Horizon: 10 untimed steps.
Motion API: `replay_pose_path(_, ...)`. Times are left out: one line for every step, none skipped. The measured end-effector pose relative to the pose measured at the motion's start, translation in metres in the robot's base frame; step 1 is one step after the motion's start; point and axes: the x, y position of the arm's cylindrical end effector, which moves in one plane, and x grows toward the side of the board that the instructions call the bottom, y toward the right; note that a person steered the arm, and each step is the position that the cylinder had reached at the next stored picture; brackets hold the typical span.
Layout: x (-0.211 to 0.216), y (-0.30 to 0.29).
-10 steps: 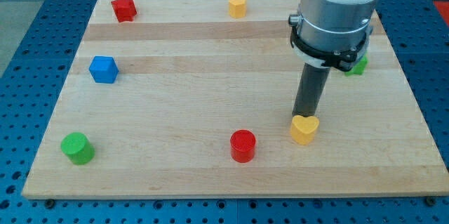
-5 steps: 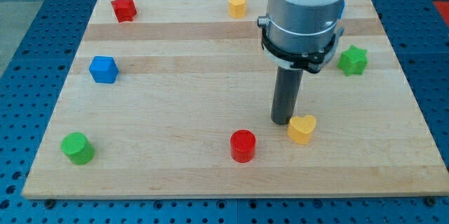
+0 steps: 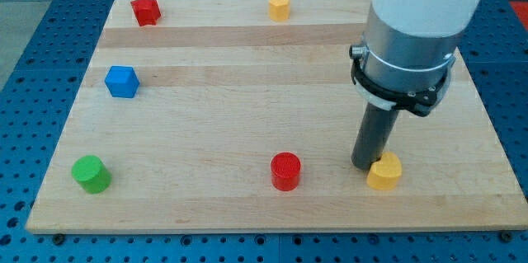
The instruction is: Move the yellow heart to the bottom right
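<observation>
Pushing yellow heart toward board's bottom right; tip touching its upper-left side. No gripper, only rod. Keeping push centred, avoiding slipping off.

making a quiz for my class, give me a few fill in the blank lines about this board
My tip sits just to the view's ___ of the yellow heart.
The cube near the view's left edge is ___.
The cylinder left of the yellow heart is ___.

Missing words: left; blue; red
</observation>
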Motion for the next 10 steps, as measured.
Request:
replay_pose_path(0.015, -0.002)
replay_pose_path(0.035, -0.002)
replay_pose_path(0.041, -0.002)
replay_pose_path(0.042, 0.000)
replay_pose_path(0.046, 0.001)
replay_pose_path(0.046, 0.009)
replay_pose_path(0.046, 0.022)
replay_pose_path(0.052, 0.028)
replay_pose_path(0.068, 0.028)
replay_pose_path(0.072, 0.034)
